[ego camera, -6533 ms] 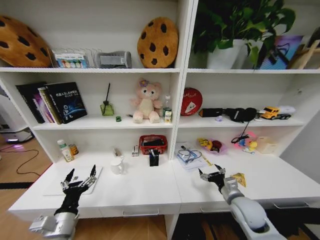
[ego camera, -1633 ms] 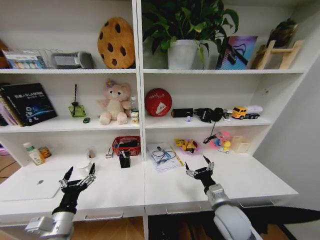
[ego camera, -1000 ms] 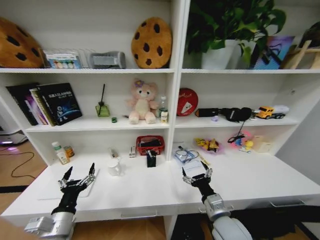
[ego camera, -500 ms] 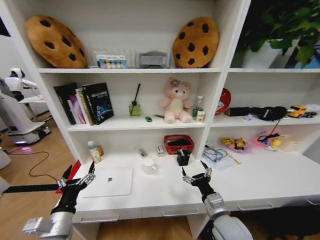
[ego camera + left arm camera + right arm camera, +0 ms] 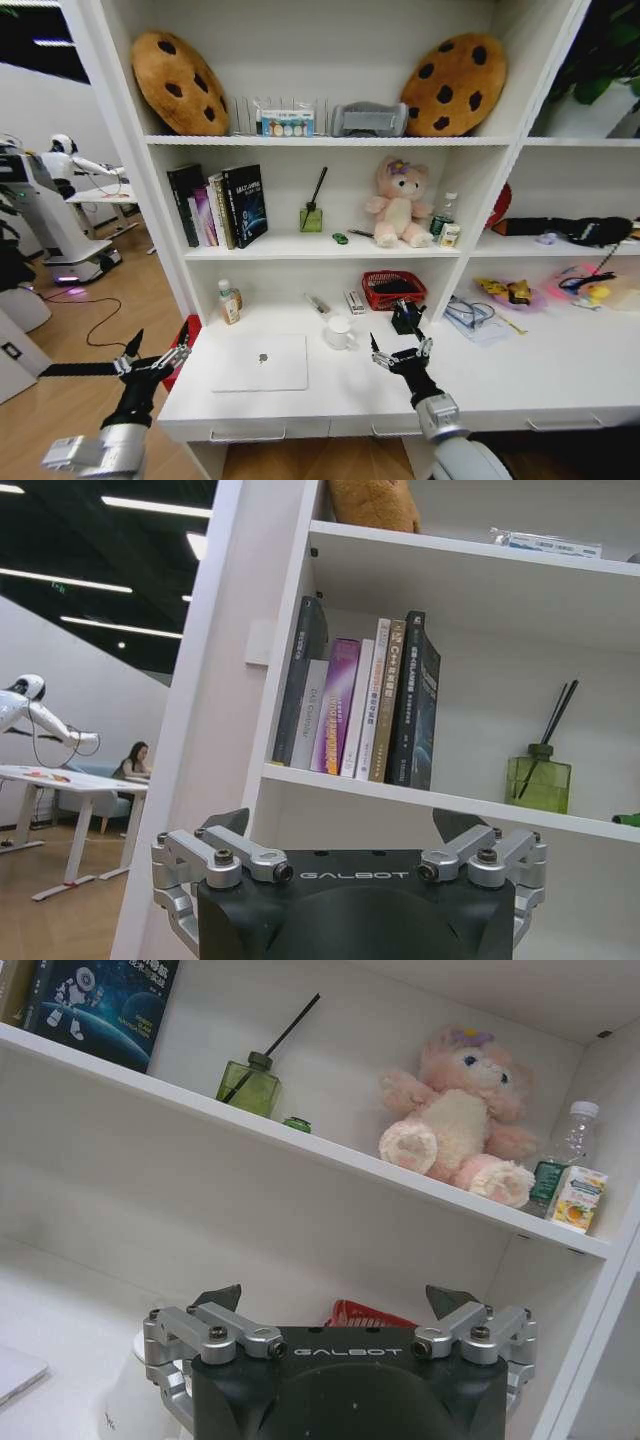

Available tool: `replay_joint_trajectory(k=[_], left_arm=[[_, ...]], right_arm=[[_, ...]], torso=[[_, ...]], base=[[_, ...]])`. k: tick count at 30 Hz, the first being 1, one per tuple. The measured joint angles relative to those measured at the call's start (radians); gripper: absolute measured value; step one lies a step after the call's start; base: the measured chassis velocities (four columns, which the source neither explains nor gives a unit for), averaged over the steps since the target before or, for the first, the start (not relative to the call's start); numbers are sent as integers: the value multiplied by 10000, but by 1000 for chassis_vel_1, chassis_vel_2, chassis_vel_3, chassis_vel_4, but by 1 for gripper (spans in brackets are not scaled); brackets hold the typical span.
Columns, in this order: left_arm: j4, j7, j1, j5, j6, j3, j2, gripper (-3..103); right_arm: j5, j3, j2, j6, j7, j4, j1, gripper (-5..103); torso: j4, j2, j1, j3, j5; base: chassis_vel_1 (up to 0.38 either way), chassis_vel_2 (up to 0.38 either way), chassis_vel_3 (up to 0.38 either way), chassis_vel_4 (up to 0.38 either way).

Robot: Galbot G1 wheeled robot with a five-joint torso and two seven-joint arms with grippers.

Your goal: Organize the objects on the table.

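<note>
A thin silver laptop [image 5: 262,362] lies flat on the white table [image 5: 330,400], left of a white mug [image 5: 339,333]. A black cube pen holder [image 5: 405,318] stands right of the mug, and a white-capped bottle [image 5: 230,302] stands at the back left. A tiny green toy car [image 5: 340,238] sits on the shelf above. My right gripper [image 5: 402,353] hovers open over the table's front, just before the pen holder and right of the mug [image 5: 130,1395]. My left gripper [image 5: 152,358] hangs open beyond the table's left end, over the floor, holding nothing.
A red basket [image 5: 393,290] sits at the back of the table. The shelves above carry books [image 5: 218,205], a reed diffuser [image 5: 312,215], a pink plush bear [image 5: 400,205] and cookie cushions [image 5: 178,68]. Cables and small toys [image 5: 505,295] lie at the right. Another robot [image 5: 50,215] stands at the far left.
The whole picture has slid to the right, so the camera has turned left. My left gripper now lies past the table's left end. Both grippers stay open.
</note>
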Motion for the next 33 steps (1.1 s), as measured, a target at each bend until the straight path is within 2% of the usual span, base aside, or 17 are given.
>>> replay_joint_trajectory(k=[8, 20, 23, 26, 29, 30, 31, 33], left_arm=[[68, 20, 134, -157, -97, -205, 52, 100], [141, 78, 179, -170, -210, -157, 26, 100], [141, 85, 185, -167, -224, -153, 7, 100], [142, 85, 221, -216, -252, -222, 7, 100], [147, 87, 245, -258, -332, -275, 10, 100], [167, 87, 256, -268, -358, -284, 2, 100], [167, 87, 256, -268, -358, -284, 2, 100], [177, 93, 247, -268, -379, -268, -23, 100]], right_arm=[[-2, -110, 87, -199, 29, 17, -118, 100], [-146, -58, 79, -235, -43, 133, -408, 100], [-157, -78, 56, -260, -116, 157, -411, 100], [-158, -101, 28, -326, -166, 208, -428, 100], [-159, -109, 14, -395, -205, 220, -487, 100], [-168, -109, 12, -394, -301, 234, -552, 100], [-168, -109, 12, -394, -301, 234, -552, 100], [-181, -50, 5, -198, -746, 200, -699, 100]], torso=[[3, 2, -5, -2, -1], [6, 4, -6, -3, -8], [3, 2, -6, -1, 5], [8, 4, -9, -3, -16], [4, 3, -8, -2, 10], [7, 7, -12, -5, -19], [7, 7, -12, -5, -19], [3, 3, -8, -1, 15]], base=[[114, -175, -142, 177], [271, -259, -283, 263], [347, -360, -356, 358], [357, -370, -328, 383], [382, -355, -366, 378], [350, -393, -339, 366], [350, -393, -339, 366], [368, -335, -416, 333]])
